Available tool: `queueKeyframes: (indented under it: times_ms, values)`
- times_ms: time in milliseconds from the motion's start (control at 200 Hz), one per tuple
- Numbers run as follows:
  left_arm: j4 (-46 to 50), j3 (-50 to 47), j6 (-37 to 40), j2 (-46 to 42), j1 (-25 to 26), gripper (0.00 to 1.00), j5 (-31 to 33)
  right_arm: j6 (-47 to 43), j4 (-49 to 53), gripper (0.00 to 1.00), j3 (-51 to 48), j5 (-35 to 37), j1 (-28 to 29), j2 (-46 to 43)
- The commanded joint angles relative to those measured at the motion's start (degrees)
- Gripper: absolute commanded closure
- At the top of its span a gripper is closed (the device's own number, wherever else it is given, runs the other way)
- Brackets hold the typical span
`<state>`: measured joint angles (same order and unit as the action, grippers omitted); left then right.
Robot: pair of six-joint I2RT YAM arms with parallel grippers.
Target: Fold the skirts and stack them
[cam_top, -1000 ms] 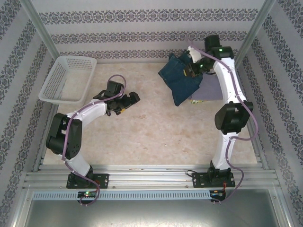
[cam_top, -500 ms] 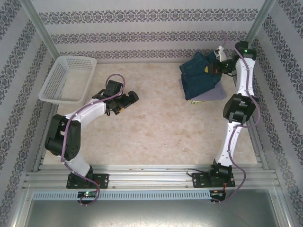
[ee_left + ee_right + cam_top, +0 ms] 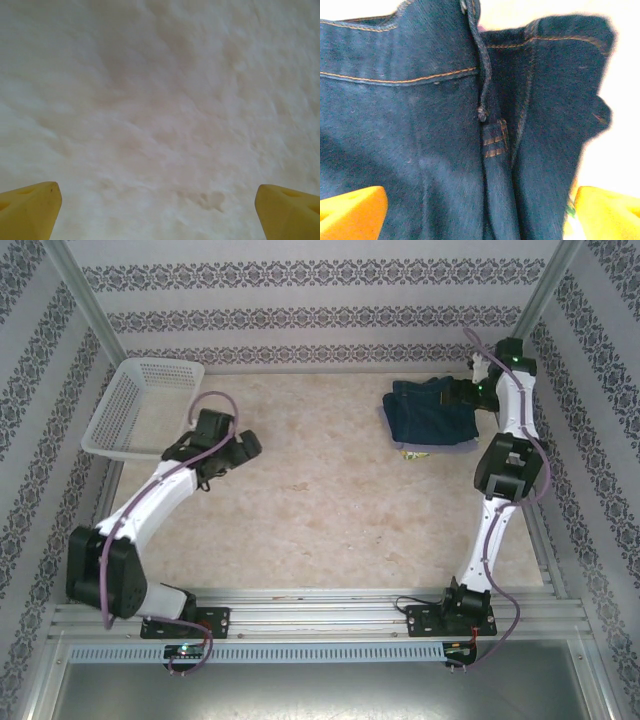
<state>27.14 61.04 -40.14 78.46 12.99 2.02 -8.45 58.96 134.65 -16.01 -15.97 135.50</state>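
Observation:
The dark blue denim skirt [image 3: 430,412] lies folded at the back right of the table, on top of a grey-lavender skirt whose edge [image 3: 445,448] peeks out in front. A scrap of the yellow printed skirt [image 3: 410,454] shows below that. My right gripper [image 3: 463,394] hovers at the denim's right end, open; in the right wrist view its yellow fingertips [image 3: 350,212] stand wide apart over the denim skirt [image 3: 420,140] with nothing pinched between them. My left gripper [image 3: 243,450] is open over bare table [image 3: 160,110], far left of the stack.
A white lattice basket [image 3: 110,435] sits at the back left, just beyond the left arm. Patterned walls and metal posts close in the table at the back and sides. Open tabletop [image 3: 330,510] stretches between the arms.
The right gripper carried the denim skirt rightward over the stack and opened, leaving it lying flat. The left arm swung left, toward the basket.

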Motion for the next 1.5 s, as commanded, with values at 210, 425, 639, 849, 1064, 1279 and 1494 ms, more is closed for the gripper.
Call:
queueKeyframes:
  times_ms: [210, 425, 639, 849, 1064, 1279, 1494]
  values:
    - [-23.6, -24.1, 19.7, -21.6, -10.2, 0.00, 33.2, 11.1, -40.7, 0.02, -58.0, 15.2, 1.4, -51.4]
    - [-53.6, -35.0, 33.1, -10.9, -14.3, 0.00, 27.9, 19.3, -62.3, 0.02, -93.1, 9.9, 2.4, -72.1]
    - [-56.4, -29.8, 36.0, 6.9, -18.8, 0.00, 11.0, 23.3, -80.9, 0.02, -111.5, 6.9, 4.1, -71.4]
    - [-53.6, -27.8, 39.7, 7.6, -19.8, 0.00, -2.8, 17.9, -90.8, 0.02, -109.4, 6.3, 9.0, -59.3]
    - [-66.8, -39.3, 38.4, -0.7, -19.5, 0.00, -5.0, 10.4, -95.8, 0.02, -105.3, 9.7, 14.3, -50.4]
    - [-83.0, -41.6, 36.2, 8.7, -18.9, 0.00, -11.4, 9.3, -108.3, 0.02, -111.9, 15.5, 16.6, -49.3]
    - [-85.9, -41.0, 37.8, 12.8, -13.4, 0.00, 4.2, 9.9, -110.1, 0.02, -112.5, 16.8, 16.5, -49.0]
